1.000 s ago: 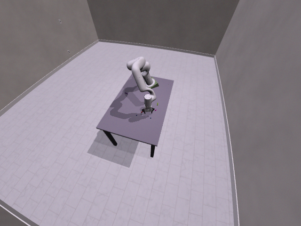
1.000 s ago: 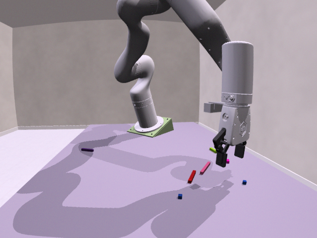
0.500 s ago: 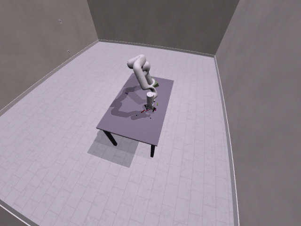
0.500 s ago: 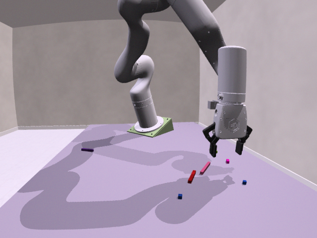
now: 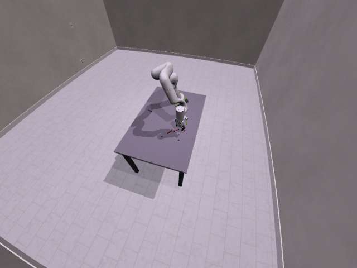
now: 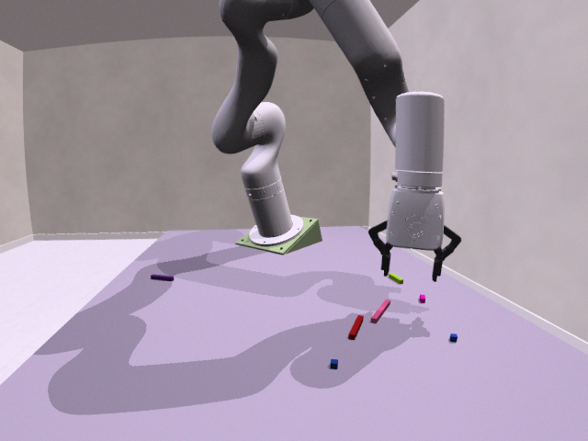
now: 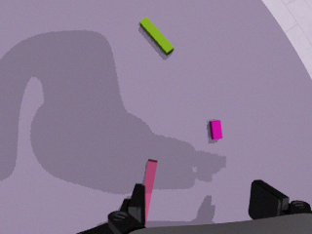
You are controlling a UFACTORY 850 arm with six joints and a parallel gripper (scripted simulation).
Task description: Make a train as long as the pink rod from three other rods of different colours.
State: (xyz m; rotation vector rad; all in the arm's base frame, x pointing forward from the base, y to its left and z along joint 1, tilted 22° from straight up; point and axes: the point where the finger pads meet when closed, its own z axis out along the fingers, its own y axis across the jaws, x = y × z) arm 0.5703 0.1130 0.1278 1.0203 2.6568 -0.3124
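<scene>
Pink rod (image 5: 175,130) (image 6: 380,310) (image 7: 150,190) lies toward the tabletop's (image 5: 155,151) (image 6: 222,322) (image 7: 253,88) right edge in the exterior view. The gripper (image 5: 180,127) (image 6: 411,277) (image 7: 199,200) is spread and empty, probably positioned for the magenta rod (image 5: 184,130) (image 6: 422,298) (image 7: 215,130), which could join one blue and the left-edge purple rod (image 5: 149,110) (image 6: 162,277).

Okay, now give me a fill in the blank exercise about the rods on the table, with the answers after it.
The rod lying far off from all the others is ____. In the exterior view, the rod nearest the pink rod is ____. The only colour that two of the rods share is ____. The gripper stands ____, holding no rod.

Missing words: purple; red; blue; open.
</scene>
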